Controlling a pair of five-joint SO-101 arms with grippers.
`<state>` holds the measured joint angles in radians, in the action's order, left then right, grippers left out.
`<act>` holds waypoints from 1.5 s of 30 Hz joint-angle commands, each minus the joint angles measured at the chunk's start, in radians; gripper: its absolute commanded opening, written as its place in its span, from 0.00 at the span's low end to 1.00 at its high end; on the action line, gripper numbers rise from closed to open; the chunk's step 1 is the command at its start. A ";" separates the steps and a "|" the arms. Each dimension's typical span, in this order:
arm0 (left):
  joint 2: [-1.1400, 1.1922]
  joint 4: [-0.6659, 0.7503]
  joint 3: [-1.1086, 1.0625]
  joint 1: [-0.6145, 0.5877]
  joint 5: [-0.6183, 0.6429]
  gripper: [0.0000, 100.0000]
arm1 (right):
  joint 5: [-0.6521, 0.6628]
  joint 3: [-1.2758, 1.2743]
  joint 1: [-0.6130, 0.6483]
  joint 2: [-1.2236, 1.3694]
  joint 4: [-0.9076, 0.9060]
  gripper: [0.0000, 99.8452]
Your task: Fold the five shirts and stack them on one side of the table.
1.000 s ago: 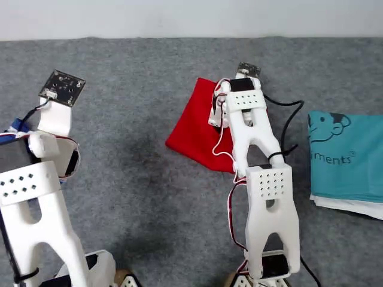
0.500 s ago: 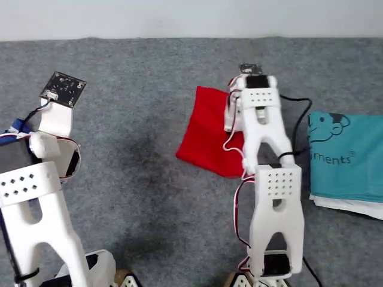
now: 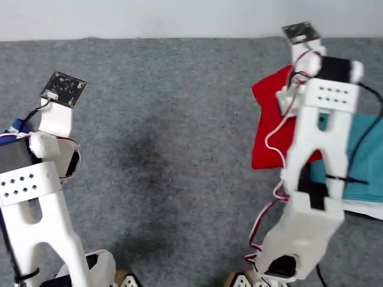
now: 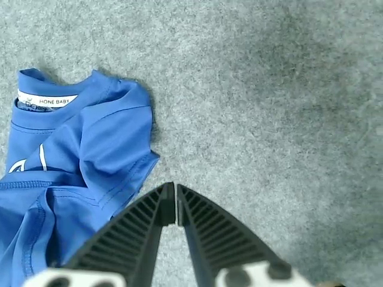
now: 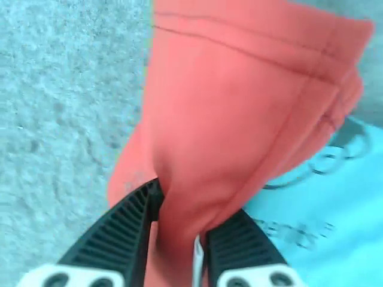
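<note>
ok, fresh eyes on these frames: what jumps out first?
The red shirt, pinched in the right gripper at the table's right side, where it overlaps the edge of the folded teal shirt. Next, the blue shirt, lying crumpled on the grey table cover beside the shut, empty left gripper.

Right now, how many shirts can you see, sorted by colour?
red shirt: 1
teal shirt: 1
blue shirt: 1
white shirt, just an edge under the teal one: 1
Total: 4 in view
</note>
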<state>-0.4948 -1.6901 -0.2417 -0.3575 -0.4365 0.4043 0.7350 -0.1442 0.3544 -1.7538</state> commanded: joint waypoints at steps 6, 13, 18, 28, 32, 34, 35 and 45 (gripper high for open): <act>-0.034 0.002 0.012 -0.005 -0.003 0.02 | 0.164 -0.060 -0.154 -0.240 -0.044 0.01; -0.034 0.002 0.013 -0.005 -0.005 0.02 | 0.301 -0.061 -0.298 -0.243 -0.041 0.01; -0.034 0.000 0.013 -0.005 -0.005 0.02 | 0.367 -0.061 -0.369 -0.142 -0.039 0.01; -0.034 -0.003 0.038 0.002 -0.006 0.02 | 0.516 -0.057 -0.492 0.071 0.159 0.01; -0.034 -0.005 0.038 0.002 -0.005 0.02 | 0.532 -0.057 -0.530 0.114 0.245 0.07; -0.034 -0.005 0.038 0.002 -0.005 0.02 | 0.532 -0.057 -0.544 0.122 0.268 0.15; -0.034 -0.005 0.038 0.002 -0.005 0.02 | 0.532 -0.057 -0.550 0.119 0.271 0.19; -0.034 -0.006 0.038 0.002 -0.008 0.02 | 0.525 -0.060 -0.558 -0.051 0.196 0.27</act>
<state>-0.4948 -1.6901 -0.2401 -0.3575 -0.4365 0.9275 0.6659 -0.6951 0.3913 -1.5282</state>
